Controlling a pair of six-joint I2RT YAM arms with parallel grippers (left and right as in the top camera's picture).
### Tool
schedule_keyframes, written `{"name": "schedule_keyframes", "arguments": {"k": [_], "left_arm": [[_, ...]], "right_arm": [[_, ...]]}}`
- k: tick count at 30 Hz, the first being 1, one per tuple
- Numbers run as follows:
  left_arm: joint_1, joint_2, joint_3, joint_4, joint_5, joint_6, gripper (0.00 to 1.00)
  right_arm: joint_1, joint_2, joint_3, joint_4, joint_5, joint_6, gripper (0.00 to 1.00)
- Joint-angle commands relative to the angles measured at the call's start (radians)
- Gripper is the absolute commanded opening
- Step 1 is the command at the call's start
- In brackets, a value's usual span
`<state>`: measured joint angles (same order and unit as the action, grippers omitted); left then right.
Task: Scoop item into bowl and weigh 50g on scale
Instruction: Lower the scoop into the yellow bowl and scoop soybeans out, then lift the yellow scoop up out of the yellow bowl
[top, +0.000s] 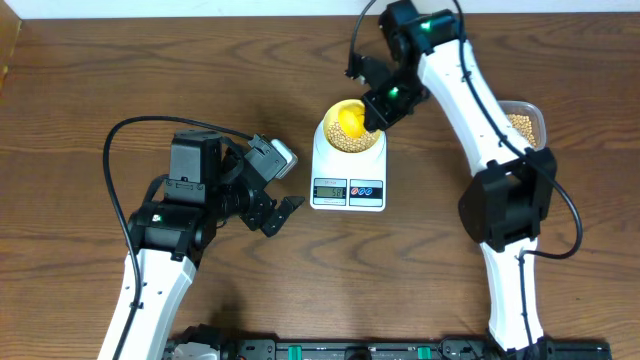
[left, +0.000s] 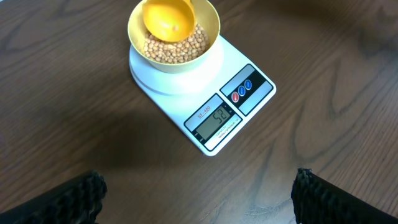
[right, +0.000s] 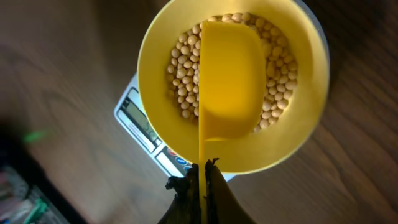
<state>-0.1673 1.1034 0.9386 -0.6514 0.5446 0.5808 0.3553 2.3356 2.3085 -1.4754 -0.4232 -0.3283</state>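
The pale yellow bowl (top: 349, 131) sits on the white scale (top: 349, 178), holding many tan beans (left: 180, 46). The scale's display (left: 219, 121) shows a number starting with 5. My right gripper (right: 203, 177) is shut on the handle of a bright yellow scoop (right: 229, 78), whose empty cup hangs tilted over the beans in the bowl (right: 155, 68). My left gripper (left: 199, 199) is open and empty, above bare table to the left of the scale (left: 249, 93); in the overhead view it (top: 275, 195) is beside the scale.
A clear plastic tub (top: 524, 124) with more beans stands at the right, behind my right arm. The table is dark brown wood (top: 80, 90).
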Motion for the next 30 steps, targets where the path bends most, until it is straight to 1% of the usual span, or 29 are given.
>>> {"name": "schedule_keyframes", "arguments": {"k": [1, 6, 14, 18, 22, 25, 30], "left_arm": [[0.005, 0.000, -0.002, -0.003, 0.009, 0.013, 0.98], [0.005, 0.000, -0.002, -0.003, 0.009, 0.014, 0.98], [0.005, 0.000, -0.002, -0.003, 0.009, 0.013, 0.98], [0.005, 0.000, -0.002, -0.003, 0.009, 0.013, 0.98], [0.005, 0.000, -0.002, -0.003, 0.009, 0.014, 0.97], [0.005, 0.000, -0.002, -0.003, 0.009, 0.013, 0.98], [0.005, 0.000, -0.002, -0.003, 0.009, 0.013, 0.98]], "right_arm": [[-0.026, -0.032, 0.035, -0.006, -0.103, 0.010, 0.01], [-0.046, -0.046, 0.035, -0.010, -0.128, 0.014, 0.01], [-0.079, -0.098, 0.035, -0.020, -0.242, 0.015, 0.01], [-0.096, -0.133, 0.035, -0.019, -0.240, 0.018, 0.01], [-0.102, -0.143, 0.035, -0.020, -0.187, 0.026, 0.01], [-0.092, -0.141, 0.034, -0.020, -0.144, 0.026, 0.01], [-0.069, -0.141, 0.034, -0.010, -0.131, 0.025, 0.01]]}}
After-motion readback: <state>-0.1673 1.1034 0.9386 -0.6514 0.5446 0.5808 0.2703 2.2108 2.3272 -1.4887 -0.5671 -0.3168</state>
